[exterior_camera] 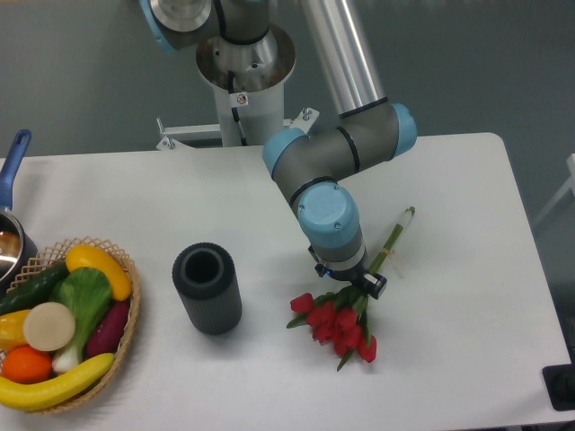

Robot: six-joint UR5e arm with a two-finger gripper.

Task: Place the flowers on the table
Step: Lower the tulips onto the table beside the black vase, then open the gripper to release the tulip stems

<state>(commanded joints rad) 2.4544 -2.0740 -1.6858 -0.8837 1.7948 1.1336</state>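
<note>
The flowers [334, 325] are a bunch of red tulips with green leaves. Their long stems run up and to the right toward the table's right half. The heads lie low over the white table [467, 269], close to its surface or touching it. My gripper [355, 280] points down just above the heads and is shut on the bunch where the leaves meet the stems. The wrist hides most of its fingers.
A black cylindrical vase [207, 287] stands upright left of the flowers. A wicker basket [128, 316] of fruit and vegetables sits at the front left, with a blue-handled pot [9, 235] behind it. The arm's base [243, 72] is at the back; a dark object [561, 386] sits off the front right corner.
</note>
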